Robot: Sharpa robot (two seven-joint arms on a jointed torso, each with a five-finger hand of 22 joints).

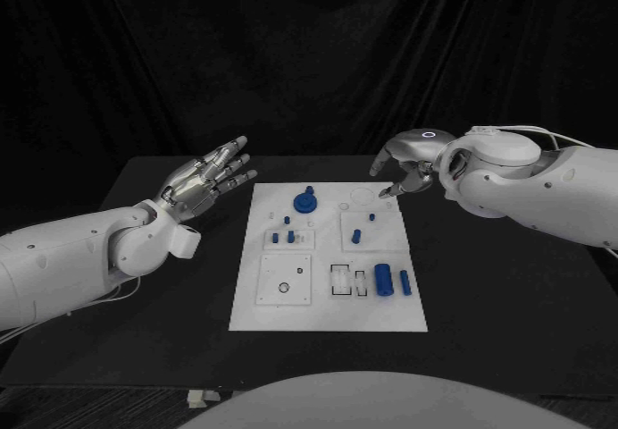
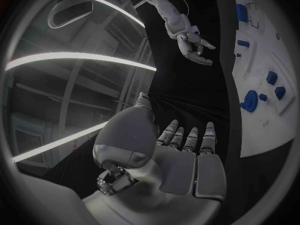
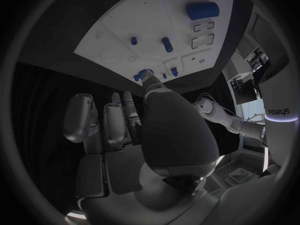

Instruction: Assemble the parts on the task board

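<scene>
Black table [image 1: 502, 295] spreads wide under dark curtains, bare cloth showing on both sides of the white task board [image 1: 258, 317], which lies square in the middle with its long edges running away from the robot. Left hand [image 1: 204, 183] hangs over the open table just off the board's far left corner, palm sideways, fingers straight and fanned apart, gripping nothing. Right hand [image 1: 402, 170] hovers at the board's far right corner, fingers bent downward over the edge, nothing seen between them. On the board: a big blue cylinder [image 1: 382, 278] near the right edge with a slimmer blue peg [image 1: 405, 282] just beside it, a round blue gear [image 1: 305, 201] toward the far end, small blue pegs [image 1: 357, 236] standing mid-board
</scene>
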